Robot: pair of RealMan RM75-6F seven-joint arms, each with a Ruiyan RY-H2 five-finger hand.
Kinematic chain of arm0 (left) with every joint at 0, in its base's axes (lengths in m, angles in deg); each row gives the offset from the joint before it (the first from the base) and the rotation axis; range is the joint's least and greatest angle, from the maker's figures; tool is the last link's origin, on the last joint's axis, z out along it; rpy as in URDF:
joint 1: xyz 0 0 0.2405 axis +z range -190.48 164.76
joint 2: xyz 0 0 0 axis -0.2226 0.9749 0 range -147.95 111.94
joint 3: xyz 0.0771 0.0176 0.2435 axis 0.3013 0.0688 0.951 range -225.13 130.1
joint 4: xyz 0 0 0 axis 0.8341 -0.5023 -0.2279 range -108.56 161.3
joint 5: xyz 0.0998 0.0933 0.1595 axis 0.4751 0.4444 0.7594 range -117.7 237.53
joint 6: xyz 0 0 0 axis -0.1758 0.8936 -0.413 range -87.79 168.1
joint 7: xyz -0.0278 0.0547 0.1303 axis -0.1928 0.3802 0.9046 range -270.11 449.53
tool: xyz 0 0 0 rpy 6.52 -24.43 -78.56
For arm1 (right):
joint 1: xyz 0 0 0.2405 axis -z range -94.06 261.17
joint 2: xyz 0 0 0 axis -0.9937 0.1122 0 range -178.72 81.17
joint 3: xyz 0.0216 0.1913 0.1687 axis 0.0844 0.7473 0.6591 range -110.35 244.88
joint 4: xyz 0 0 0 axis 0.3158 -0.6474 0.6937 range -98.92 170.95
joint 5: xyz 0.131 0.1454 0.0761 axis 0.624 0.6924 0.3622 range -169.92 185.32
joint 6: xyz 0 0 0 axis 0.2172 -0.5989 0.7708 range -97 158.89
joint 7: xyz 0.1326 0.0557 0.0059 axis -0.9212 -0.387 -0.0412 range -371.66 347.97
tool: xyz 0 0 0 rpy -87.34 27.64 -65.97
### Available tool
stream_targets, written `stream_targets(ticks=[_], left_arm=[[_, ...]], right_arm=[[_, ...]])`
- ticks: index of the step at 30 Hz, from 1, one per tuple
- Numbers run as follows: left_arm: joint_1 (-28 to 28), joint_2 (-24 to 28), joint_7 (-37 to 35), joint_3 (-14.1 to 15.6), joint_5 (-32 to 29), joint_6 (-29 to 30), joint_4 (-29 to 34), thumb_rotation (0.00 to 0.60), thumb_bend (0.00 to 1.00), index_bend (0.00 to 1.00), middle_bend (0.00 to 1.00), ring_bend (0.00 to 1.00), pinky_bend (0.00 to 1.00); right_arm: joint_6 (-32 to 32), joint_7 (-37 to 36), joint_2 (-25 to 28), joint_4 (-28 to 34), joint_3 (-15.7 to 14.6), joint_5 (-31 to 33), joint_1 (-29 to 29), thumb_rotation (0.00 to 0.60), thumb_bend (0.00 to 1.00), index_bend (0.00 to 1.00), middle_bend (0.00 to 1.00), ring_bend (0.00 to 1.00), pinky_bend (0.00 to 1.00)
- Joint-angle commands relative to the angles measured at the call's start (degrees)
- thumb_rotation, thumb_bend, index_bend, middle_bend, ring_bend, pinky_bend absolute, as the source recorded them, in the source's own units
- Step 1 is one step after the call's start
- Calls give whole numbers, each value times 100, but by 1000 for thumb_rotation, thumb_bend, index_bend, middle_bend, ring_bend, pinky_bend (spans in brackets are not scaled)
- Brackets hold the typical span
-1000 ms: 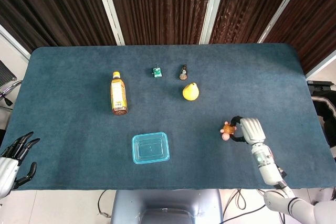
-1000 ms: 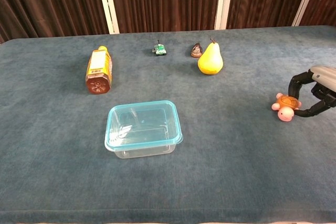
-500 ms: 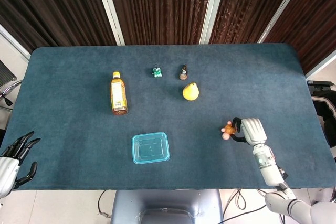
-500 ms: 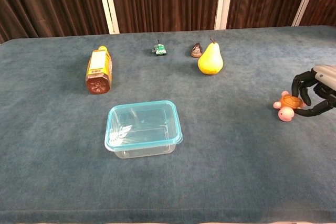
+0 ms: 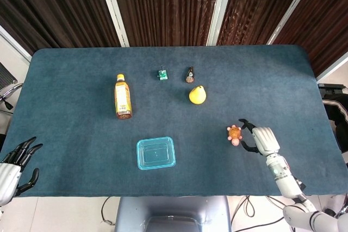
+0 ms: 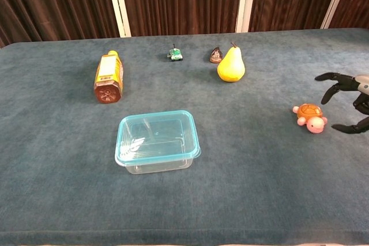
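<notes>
A small pink and orange toy turtle [image 5: 234, 133] [image 6: 310, 116] lies on the blue tablecloth at the right. My right hand [image 5: 260, 140] [image 6: 353, 101] is just to its right, fingers spread apart and off the toy, holding nothing. My left hand [image 5: 15, 161] hovers at the table's front left corner, fingers apart and empty; the chest view does not show it. A clear container with a teal rim [image 5: 155, 153] [image 6: 157, 141] sits front centre.
An amber bottle [image 5: 123, 98] [image 6: 108, 77] lies on its side at the left. A yellow pear [image 5: 197, 94] [image 6: 230, 65], a small green toy [image 5: 162, 74] [image 6: 176, 55] and a small dark object [image 5: 190, 75] [image 6: 215, 56] sit toward the back.
My right hand has let go of the turtle and spread its fingers, drawing back to the right. The turtle now lies on the cloth, slightly further left. The left hand stays put.
</notes>
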State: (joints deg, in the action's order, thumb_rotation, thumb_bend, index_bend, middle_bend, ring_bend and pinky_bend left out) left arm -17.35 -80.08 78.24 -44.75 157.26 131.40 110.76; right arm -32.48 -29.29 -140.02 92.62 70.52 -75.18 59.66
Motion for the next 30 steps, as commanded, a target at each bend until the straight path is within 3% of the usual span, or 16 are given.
stream_targets(ticks=[1, 5, 8, 10, 14, 17, 18, 22, 26, 30], left_arm=[[-4, -1, 26, -1, 3, -4, 22, 600, 528, 150, 38, 97, 259], [-7, -7, 39, -4, -11, -18, 16, 600, 528, 150, 38, 97, 260], [-6, -7, 38, -3, -8, -13, 15, 600, 528, 150, 38, 97, 259], [-3, -9, 34, -8, -11, -2, 12, 600, 528, 150, 39, 97, 259], [15, -14, 27, -14, -17, 35, 11, 600, 530, 150, 39, 97, 259], [28, -27, 64, -15, -12, 56, 11, 600, 528, 150, 39, 97, 259], [28, -33, 87, -13, -8, 53, 11, 600, 529, 150, 39, 97, 259], [24, -55, 188, -23, -23, 33, 42, 600, 528, 150, 40, 98, 260], [21, -85, 311, -46, -61, 9, 82, 600, 528, 151, 40, 98, 259], [5, -122, 441, -74, -116, -48, 126, 600, 528, 151, 40, 97, 259]], right_arm=[[82, 377, 505, 713, -106, 94, 156, 600, 125, 0, 281, 964, 834], [-62, 657, 1003, 1490, -184, 100, 318, 600, 65, 0, 248, 927, 826], [-646, 929, 1388, 2174, -192, -40, 572, 600, 64, 0, 247, 868, 813], [-1194, 1074, 1504, 2457, -179, -210, 782, 600, 64, 14, 247, 752, 778], [-2422, 1453, 1709, 2844, -169, -651, 1269, 600, 65, 145, 248, 494, 711], [-3157, 1978, 1857, 3076, -164, -745, 1686, 600, 91, 161, 247, 307, 516], [-3285, 2090, 1892, 3128, -171, -722, 1793, 600, 108, 157, 235, 232, 401], [-3392, 2343, 2103, 3364, -295, -455, 2158, 600, 118, 66, 95, 33, 76], [-3216, 2083, 2322, 3486, -435, -337, 2325, 600, 118, 0, 3, 0, 4], [-3046, 1787, 2468, 3465, -487, -363, 2351, 600, 118, 0, 0, 0, 0]])
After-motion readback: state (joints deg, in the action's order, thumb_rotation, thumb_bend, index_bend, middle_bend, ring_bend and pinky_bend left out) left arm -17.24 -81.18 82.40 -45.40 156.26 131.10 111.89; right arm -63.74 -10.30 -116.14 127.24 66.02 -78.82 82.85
